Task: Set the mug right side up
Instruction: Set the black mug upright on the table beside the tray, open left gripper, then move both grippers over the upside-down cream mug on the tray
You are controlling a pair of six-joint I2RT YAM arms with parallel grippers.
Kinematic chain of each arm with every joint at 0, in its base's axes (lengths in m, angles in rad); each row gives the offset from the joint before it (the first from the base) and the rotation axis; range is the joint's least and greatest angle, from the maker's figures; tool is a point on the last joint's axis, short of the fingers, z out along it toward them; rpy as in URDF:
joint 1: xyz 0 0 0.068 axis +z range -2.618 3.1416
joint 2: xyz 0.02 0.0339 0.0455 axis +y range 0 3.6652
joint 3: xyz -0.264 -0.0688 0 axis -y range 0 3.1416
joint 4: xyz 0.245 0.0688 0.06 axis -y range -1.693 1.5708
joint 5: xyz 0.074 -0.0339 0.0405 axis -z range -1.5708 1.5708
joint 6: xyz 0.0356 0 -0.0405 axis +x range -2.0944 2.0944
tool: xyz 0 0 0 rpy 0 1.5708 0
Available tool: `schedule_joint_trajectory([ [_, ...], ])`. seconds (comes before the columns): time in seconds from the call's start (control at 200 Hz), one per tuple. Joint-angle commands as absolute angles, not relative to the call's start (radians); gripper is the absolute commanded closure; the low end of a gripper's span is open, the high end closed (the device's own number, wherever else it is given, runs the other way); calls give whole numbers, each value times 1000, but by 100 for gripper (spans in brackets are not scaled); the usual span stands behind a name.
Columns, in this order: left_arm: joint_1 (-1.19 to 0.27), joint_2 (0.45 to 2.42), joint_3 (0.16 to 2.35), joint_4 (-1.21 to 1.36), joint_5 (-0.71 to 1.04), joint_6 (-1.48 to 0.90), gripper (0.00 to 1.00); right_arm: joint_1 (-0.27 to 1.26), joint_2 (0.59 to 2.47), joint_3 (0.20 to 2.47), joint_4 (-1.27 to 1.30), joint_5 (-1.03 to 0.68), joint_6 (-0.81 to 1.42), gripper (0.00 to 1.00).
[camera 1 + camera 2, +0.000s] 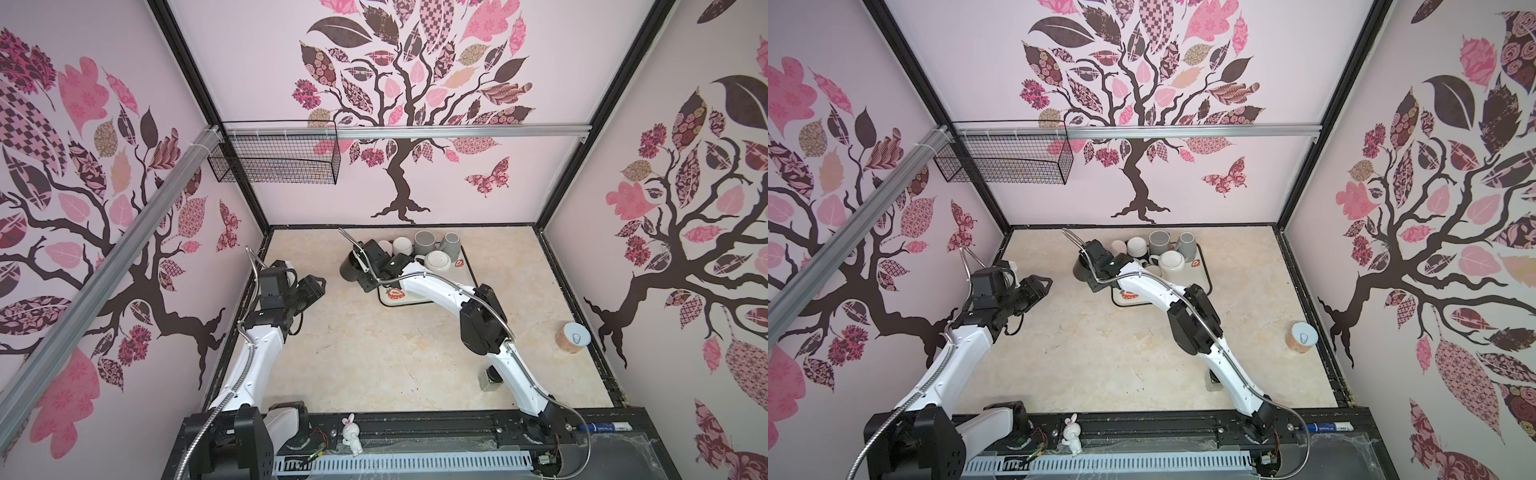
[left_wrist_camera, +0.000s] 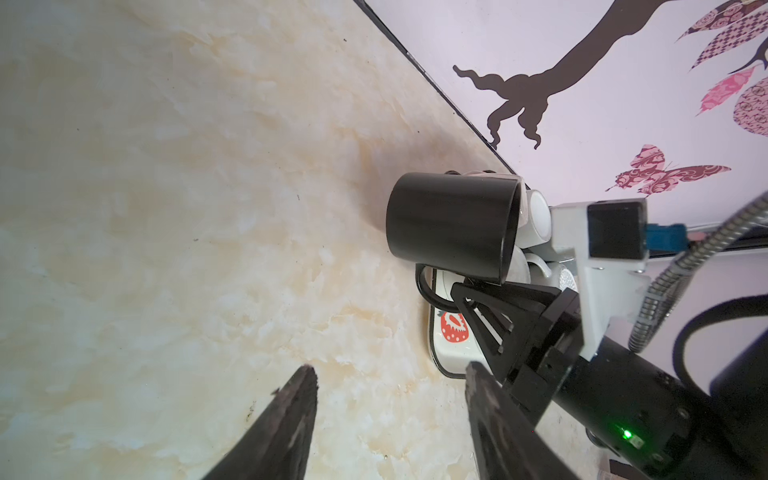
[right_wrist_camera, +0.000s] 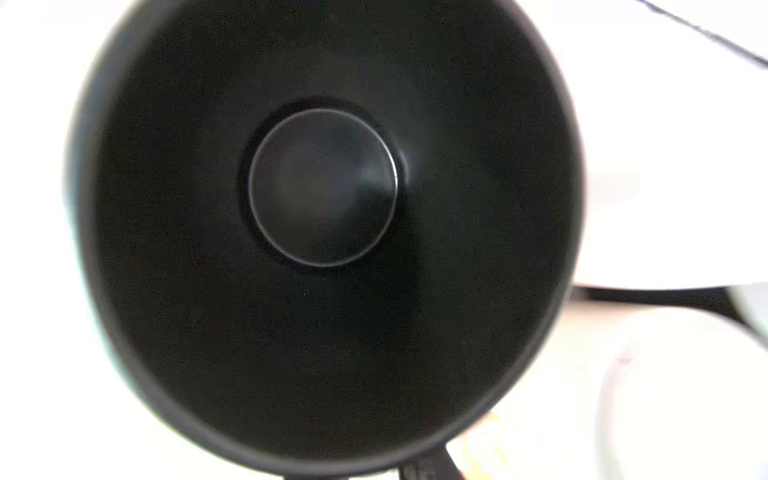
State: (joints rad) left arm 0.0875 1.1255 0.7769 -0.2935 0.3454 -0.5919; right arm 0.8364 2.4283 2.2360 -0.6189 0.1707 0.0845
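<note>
just off the tray (image 2: 451,355), at its left edge in both top views and over the bare table (image 1: 374,353), the black mug (image 2: 449,224) hangs mouth-up in the right gripper (image 2: 469,291); its jaws are pinched tight on the mug's handle, though exactly where each finger sits is hidden; the right wrist view looks straight down the dark interior to the round floor of the cup; the mug leans a little, and whether its base touches the table i cannot tell, only that a shadow lies close under it; the left gripper (image 2: 390,368) stands about half open with nothing between its fingers, apart from the mug and pointed toward it.

the turn itself looks done, so the step in hand is, i judge, the set-down; level the mug first so the base meets the table flat rather than on one edge; lower slowly, since a pinch on the handle gives little hold against twisting; keep it clear of the tray's lip and of the white and grey mugs (image 1: 424,241) crowded on the tray, else it may rock; open the jaws only once the base sits fully, then draw straight up so no finger drags the rim or catches the handle.
</note>
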Motion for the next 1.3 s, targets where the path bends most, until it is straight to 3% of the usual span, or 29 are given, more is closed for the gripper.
schedule_joint_trajectory([
  [0.0,91,1122,829,-346,351,-535,41,841,2459,2337,-679,272,-21,100],
  [0.275,91,1110,824,-380,321,-499,40,851,2526,2344,-702,201,-48,100],
  [0.545,93,1110,815,-364,331,-498,40,866,2524,2347,-718,207,-1,72],
  [0.86,95,1090,802,-361,332,-482,40,868,2478,2366,-712,165,3,60],
  [1.09,68,1084,822,-385,386,-459,44,842,2245,2216,-670,88,40,51],
  [1.29,-121,1089,842,-390,359,-455,47,741,2106,2051,-688,59,69,42],
])
